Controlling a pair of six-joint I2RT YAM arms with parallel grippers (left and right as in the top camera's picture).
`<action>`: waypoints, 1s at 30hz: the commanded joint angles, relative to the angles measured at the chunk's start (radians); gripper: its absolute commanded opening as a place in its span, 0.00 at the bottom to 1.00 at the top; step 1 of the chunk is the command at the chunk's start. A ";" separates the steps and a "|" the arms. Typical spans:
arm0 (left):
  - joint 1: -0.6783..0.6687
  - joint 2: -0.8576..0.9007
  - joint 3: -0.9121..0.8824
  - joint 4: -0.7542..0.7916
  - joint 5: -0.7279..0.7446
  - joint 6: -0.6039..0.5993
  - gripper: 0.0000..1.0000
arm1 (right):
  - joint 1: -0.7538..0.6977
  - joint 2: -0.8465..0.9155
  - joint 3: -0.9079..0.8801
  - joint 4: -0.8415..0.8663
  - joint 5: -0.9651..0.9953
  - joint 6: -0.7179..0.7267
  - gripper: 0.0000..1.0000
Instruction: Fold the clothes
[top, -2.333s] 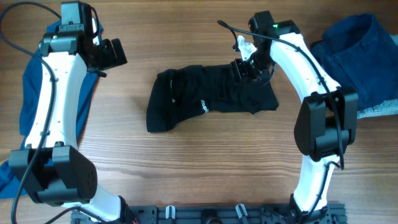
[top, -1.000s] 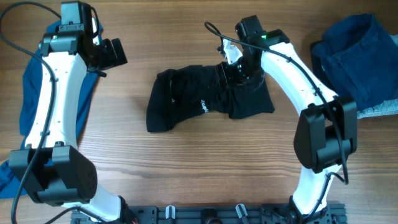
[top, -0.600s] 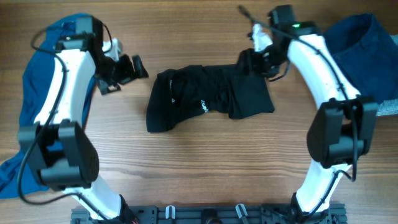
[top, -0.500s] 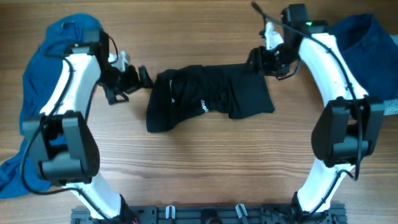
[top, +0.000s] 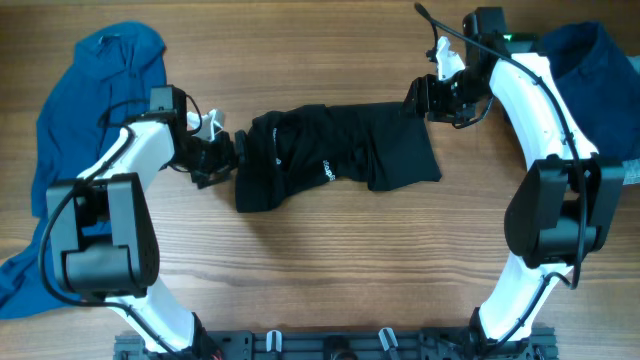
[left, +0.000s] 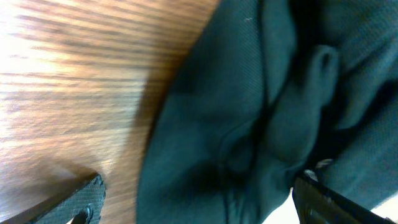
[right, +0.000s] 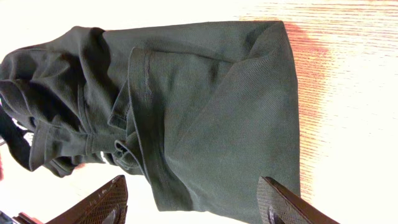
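A black top (top: 345, 150) with a small white logo (top: 327, 170) lies crumpled across the table's middle. My left gripper (top: 226, 158) is low at its left end, open. In the left wrist view the fingers (left: 79, 200) straddle the dark cloth (left: 249, 124), whose edge lies between them unpinched. My right gripper (top: 414, 100) is at the top's upper right corner, open. Its fingers (right: 289, 205) stand wide apart in the right wrist view, with the cloth's (right: 205, 106) hem reaching in between them. A bright blue shirt (top: 85, 90) lies far left and navy pieces (top: 590, 85) far right.
A grey cloth edge (top: 622, 175) shows under the navy pile at the right border. The blue shirt runs under my left arm down to the lower left corner (top: 15, 280). Bare wooden table (top: 340, 270) lies in front of the black top.
My left arm swung in from the far left and dropped to the black top's left end. My right gripper drew back from the top's right half to its upper right corner.
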 joint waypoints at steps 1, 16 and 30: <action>-0.002 0.026 -0.074 0.082 0.055 0.022 0.88 | 0.001 -0.021 0.023 -0.005 0.007 -0.016 0.67; -0.130 0.026 -0.075 0.348 0.163 -0.121 0.80 | 0.000 -0.021 0.023 -0.035 0.010 -0.015 0.67; -0.003 -0.066 -0.074 0.339 0.195 -0.139 0.04 | 0.001 -0.021 0.023 -0.053 0.020 -0.021 0.67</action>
